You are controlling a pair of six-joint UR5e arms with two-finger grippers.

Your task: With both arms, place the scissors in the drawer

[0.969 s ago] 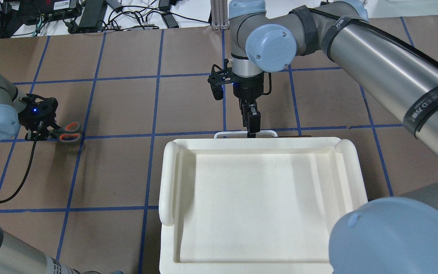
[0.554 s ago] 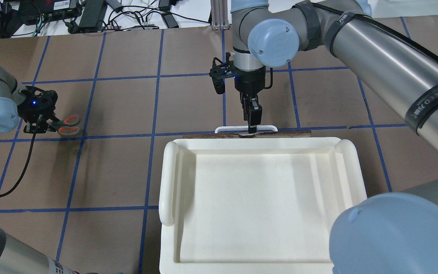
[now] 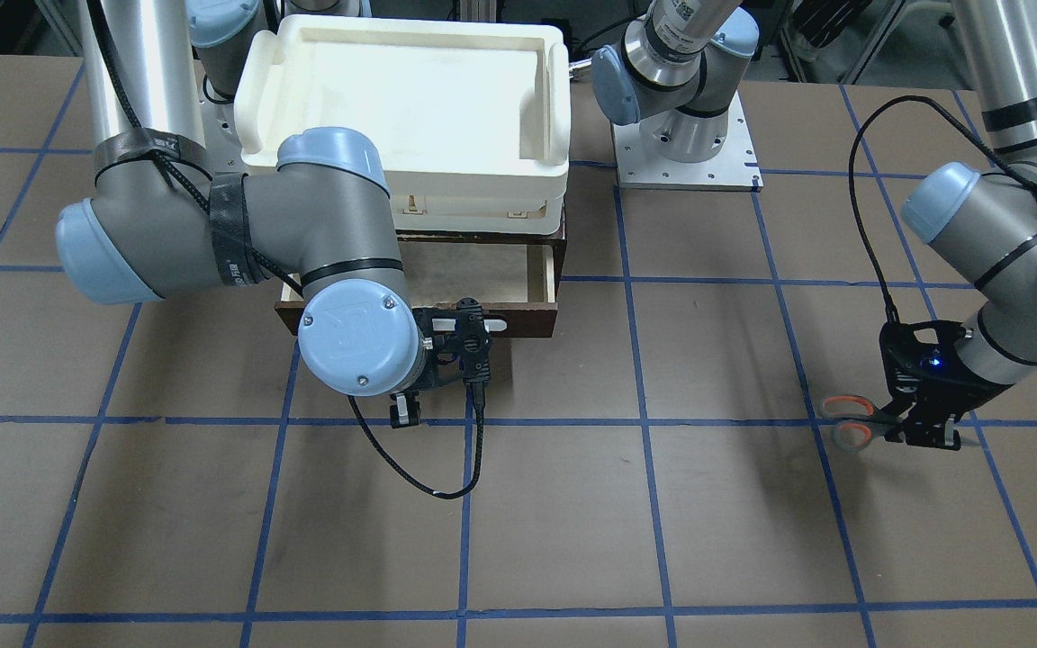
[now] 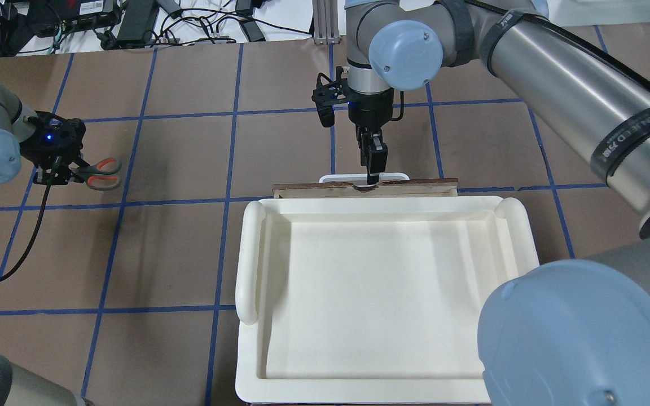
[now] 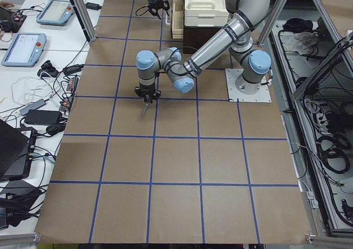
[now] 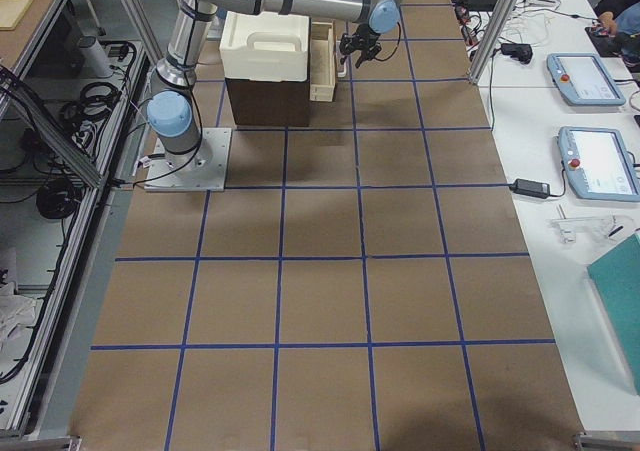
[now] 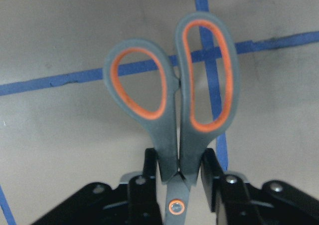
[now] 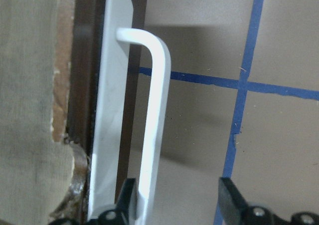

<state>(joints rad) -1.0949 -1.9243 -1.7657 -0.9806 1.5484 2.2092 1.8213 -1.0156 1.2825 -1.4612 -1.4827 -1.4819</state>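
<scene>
The scissors (image 7: 174, 105), with grey loops lined in orange, are clamped at the pivot in my left gripper (image 7: 179, 182). It holds them just above the table at the far left (image 4: 99, 173), handles pointing toward the centre (image 3: 852, 421). The dark brown drawer (image 3: 527, 317) stands partly pulled out under the white tray, its pale inside (image 3: 455, 270) showing. My right gripper (image 4: 371, 176) straddles the white bar handle (image 8: 154, 110). Its fingers (image 8: 230, 200) stand apart, with the bar against the one nearer the drawer front.
A white plastic tray (image 4: 246, 254) sits on top of the drawer cabinet and hides most of the drawer from above. The brown table with blue tape lines (image 4: 178, 158) lies between the two grippers. Cables and gear (image 4: 133, 22) line the far edge.
The drawer front has slid farther out from under the tray as my right gripper moved away with the handle. My left gripper has shifted slightly away from me with the scissors.
</scene>
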